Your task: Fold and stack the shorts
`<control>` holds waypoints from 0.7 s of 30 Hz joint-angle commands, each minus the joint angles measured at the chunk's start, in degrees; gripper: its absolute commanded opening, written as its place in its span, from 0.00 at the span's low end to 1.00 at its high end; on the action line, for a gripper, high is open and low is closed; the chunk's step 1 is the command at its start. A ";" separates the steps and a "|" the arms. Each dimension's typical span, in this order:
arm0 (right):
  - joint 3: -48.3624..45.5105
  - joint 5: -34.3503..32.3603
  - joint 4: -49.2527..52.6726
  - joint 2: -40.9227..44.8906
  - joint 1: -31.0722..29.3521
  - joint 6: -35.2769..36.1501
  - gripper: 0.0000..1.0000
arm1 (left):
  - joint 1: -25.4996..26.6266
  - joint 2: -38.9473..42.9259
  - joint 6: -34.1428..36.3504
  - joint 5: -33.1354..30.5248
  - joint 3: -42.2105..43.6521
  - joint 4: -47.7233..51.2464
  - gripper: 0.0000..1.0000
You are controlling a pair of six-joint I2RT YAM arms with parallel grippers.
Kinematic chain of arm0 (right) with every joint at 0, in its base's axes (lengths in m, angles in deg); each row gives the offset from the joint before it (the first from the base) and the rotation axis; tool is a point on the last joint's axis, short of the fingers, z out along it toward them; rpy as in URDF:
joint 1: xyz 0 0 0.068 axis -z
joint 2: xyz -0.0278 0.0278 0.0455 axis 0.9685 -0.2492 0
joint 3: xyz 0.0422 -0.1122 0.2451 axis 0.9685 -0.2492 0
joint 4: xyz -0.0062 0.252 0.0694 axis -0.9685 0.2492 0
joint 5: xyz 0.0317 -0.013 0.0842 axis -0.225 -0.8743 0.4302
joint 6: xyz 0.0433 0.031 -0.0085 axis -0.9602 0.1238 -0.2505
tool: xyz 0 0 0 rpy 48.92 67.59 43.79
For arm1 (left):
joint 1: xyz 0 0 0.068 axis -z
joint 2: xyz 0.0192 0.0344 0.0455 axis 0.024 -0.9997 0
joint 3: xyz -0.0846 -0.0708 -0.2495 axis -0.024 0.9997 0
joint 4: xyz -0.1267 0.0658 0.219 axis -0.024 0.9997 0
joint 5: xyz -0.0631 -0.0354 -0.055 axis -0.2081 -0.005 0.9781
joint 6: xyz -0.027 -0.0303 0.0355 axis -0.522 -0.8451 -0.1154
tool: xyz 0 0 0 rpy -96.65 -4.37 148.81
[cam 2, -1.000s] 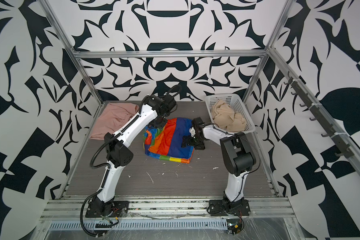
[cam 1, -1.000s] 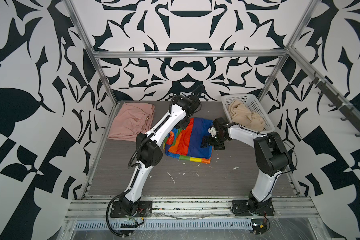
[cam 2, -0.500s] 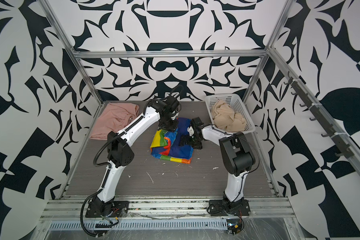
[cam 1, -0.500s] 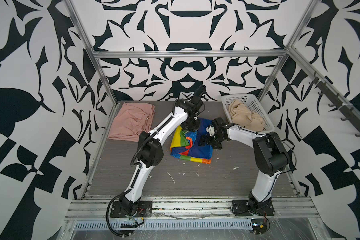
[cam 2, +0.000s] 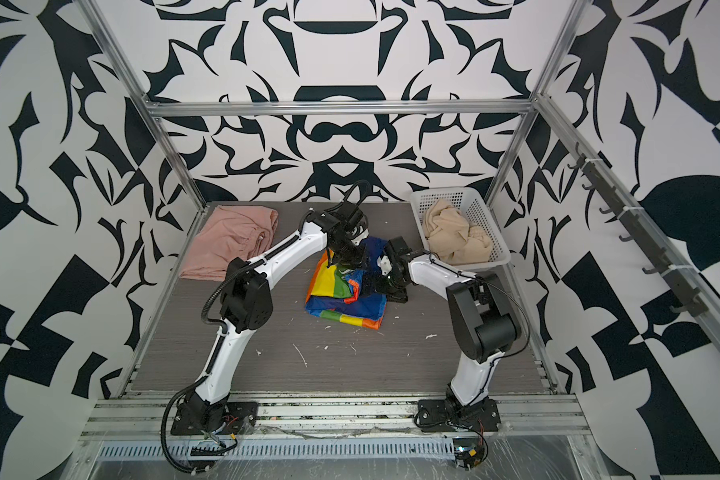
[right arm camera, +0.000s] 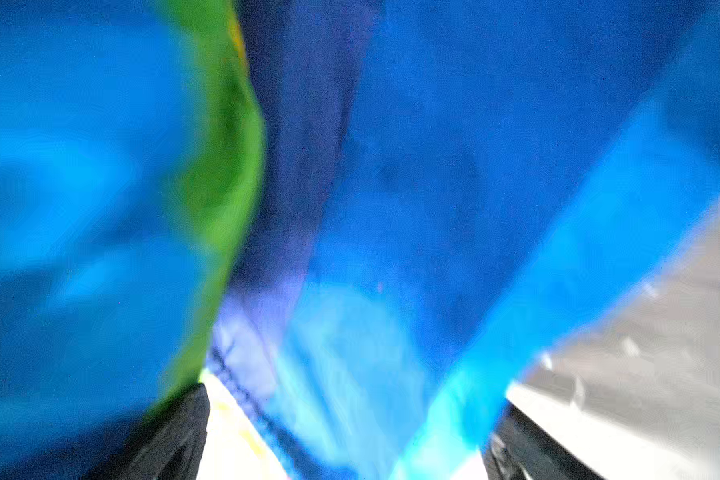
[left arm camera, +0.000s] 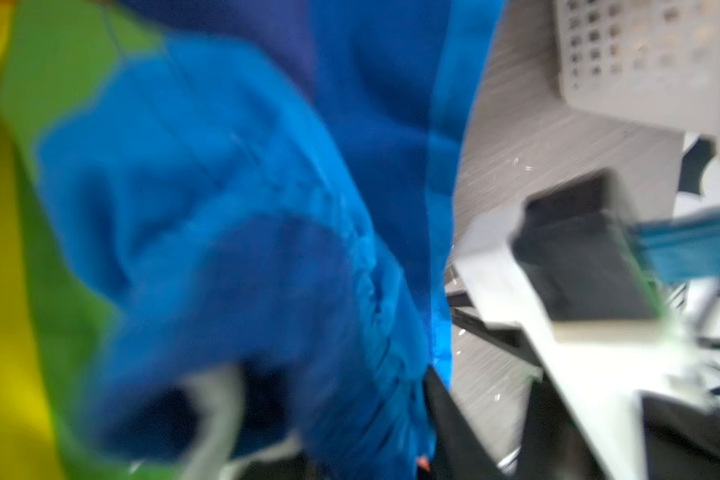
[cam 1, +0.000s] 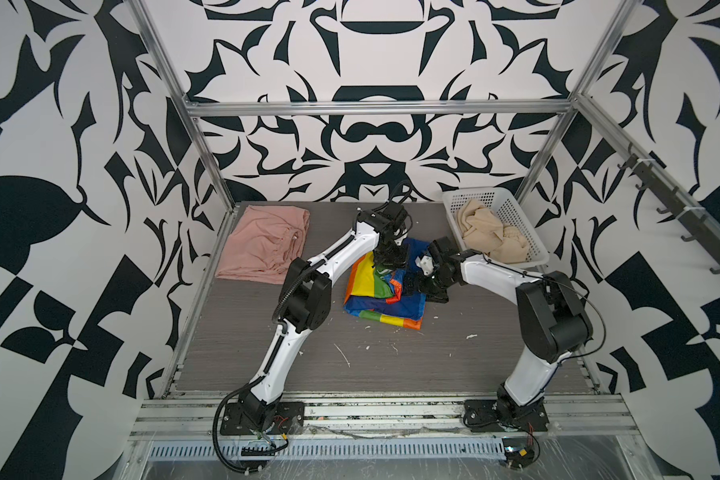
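Top views: the rainbow-striped shorts [cam 1: 385,301] lie in loose layers at the middle of the table [cam 1: 391,365], under both grippers. The left gripper [cam 1: 387,262] points down onto their far edge; its jaw state cannot be told. The right gripper [cam 1: 422,289] meets their right edge; in the right wrist view its 2 fingers [right arm camera: 171,440] stand wide apart, blue cloth between them. The salmon-pink shorts [cam 1: 262,245] lie far left; the beige shorts [cam 1: 491,237] sit crumpled in the white basket [cam 1: 512,210].

Left arm [cam 1: 282,353], right arm [cam 1: 490,272]: white links; bulky black joints [cam 1: 308,297].
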 commanded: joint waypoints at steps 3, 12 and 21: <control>2.73 -1.69 7.01 9.14 2.88 1.87 1.00 | -2.21 15.14 1.05 -0.11 5.10 -6.96 0.99; 11.92 -1.12 7.35 9.44 3.67 -1.43 1.00 | -14.06 38.01 -16.70 9.40 46.81 -40.90 0.99; 18.95 6.36 -2.99 -5.87 -4.76 -8.24 1.00 | -13.03 30.84 -35.40 18.00 65.31 -67.39 0.99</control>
